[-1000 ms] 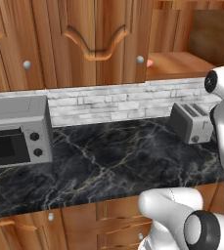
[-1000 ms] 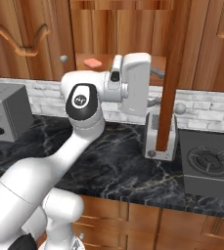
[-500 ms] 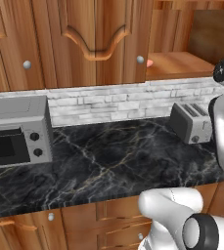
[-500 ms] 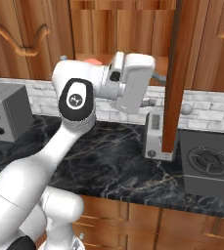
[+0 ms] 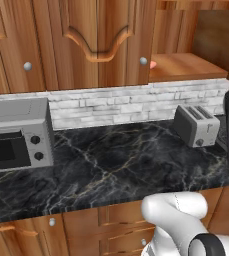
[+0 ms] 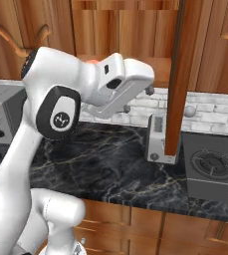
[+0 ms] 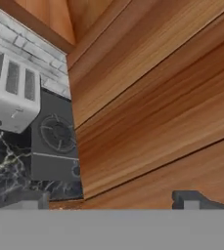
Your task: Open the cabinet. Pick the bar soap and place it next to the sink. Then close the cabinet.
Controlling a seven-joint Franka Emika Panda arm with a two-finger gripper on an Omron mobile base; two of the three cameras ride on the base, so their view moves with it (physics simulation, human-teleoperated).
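Kitchen scene: a black marble table [image 5: 116, 165] runs under warm wooden wall cabinets. One cabinet [image 5: 186, 65] stands open, its door [image 6: 177, 74] swung out over the table, so the first step looks done. One pink soap [image 5: 153, 64] lies at the left front edge of the shelf inside, not yet picked. Placing it by the sink and closing the door remain. The gripper [image 7: 108, 201] faces the door's wooden panel close up, its two fingertips spread wide with nothing between them. On the table stand one toaster [image 5: 196, 125] and one toaster oven [image 5: 16, 135]; one stove [image 6: 212, 167] sits just right of the toaster.
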